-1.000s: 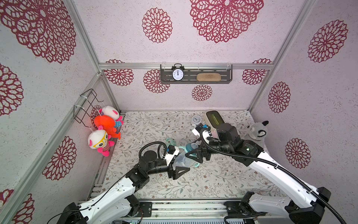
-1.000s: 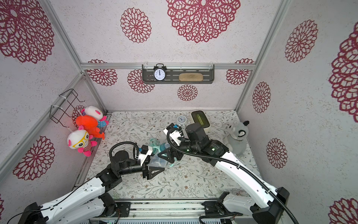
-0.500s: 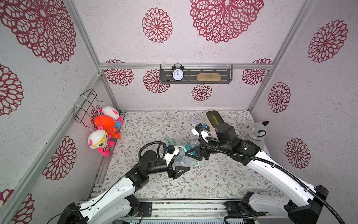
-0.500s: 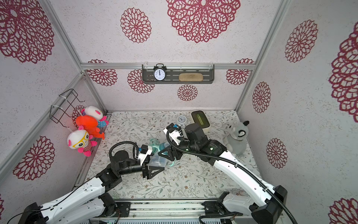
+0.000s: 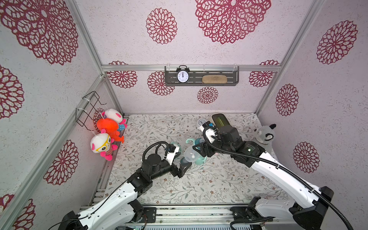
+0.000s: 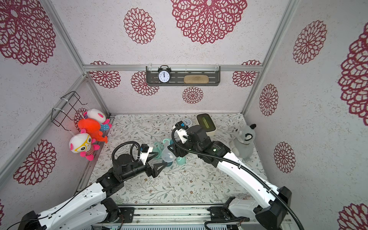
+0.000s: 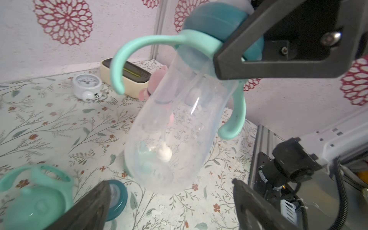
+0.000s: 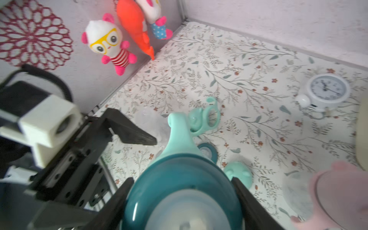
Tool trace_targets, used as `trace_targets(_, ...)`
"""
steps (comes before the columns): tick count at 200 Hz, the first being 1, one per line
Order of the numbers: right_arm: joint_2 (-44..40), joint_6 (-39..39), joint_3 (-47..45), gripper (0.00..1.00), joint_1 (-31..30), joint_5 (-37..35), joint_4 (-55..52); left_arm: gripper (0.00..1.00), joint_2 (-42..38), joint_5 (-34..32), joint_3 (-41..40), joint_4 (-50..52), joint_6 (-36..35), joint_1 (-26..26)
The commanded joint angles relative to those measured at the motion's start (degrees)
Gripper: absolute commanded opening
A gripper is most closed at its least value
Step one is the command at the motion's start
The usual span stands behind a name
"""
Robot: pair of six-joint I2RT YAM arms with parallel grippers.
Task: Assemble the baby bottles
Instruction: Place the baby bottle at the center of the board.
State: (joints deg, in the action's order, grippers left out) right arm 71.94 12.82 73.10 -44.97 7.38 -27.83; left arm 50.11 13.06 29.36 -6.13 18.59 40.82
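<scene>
Right claw [image 8: 181, 180] pinches one mint-handled bottle [image 7: 179, 123] by its teal collar [image 7: 215, 22]; left claw [image 7: 169, 197] stands spread wide around its base.

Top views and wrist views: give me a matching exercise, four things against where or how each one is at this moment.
1. mint-handled bottle
2. small white alarm clock
3. black alarm clock
4. left gripper

a. on the wall shelf
b. open, holding nothing
c. clamped at its teal collar by the right gripper
d. on the table beside the cream box

Pairs: 1-c, 2-d, 3-a, 4-b
</scene>
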Motion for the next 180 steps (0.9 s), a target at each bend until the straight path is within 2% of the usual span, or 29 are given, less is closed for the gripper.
trace_targets(1, 1.76, 0.56, 1.76, 0.48, 0.28, -10.16, 4.88, 0.98, -0.80, -6.04, 2.46, 4.98, 1.83, -0.48)
trace_targets(55, 10.58, -2.44, 2.95, 0.47, 0.24, -20.50, 10.71, 0.98, -1.14, -12.04, 5.41, 13.00, 3.65, -0.48)
trace_targets(89, 17.22, -4.11, 4.07, 0.46, 0.32, -25.88, 13.09, 0.98, -1.94, -13.50, 6.14, 16.03, 3.93, -0.48)
trace_targets(137, 24.05, -5.07, 4.01, 0.46, 1.29, -24.57, 17.96, 0.98, -3.63, -13.10, 6.98, 19.39, 3.66, -0.48)
trace_targets(180, 27.97, -5.79, 4.68, 0.46, 1.64, -24.47, 18.13, 0.98, -5.72, -13.50, 5.19, 19.14, 4.20, -0.48)
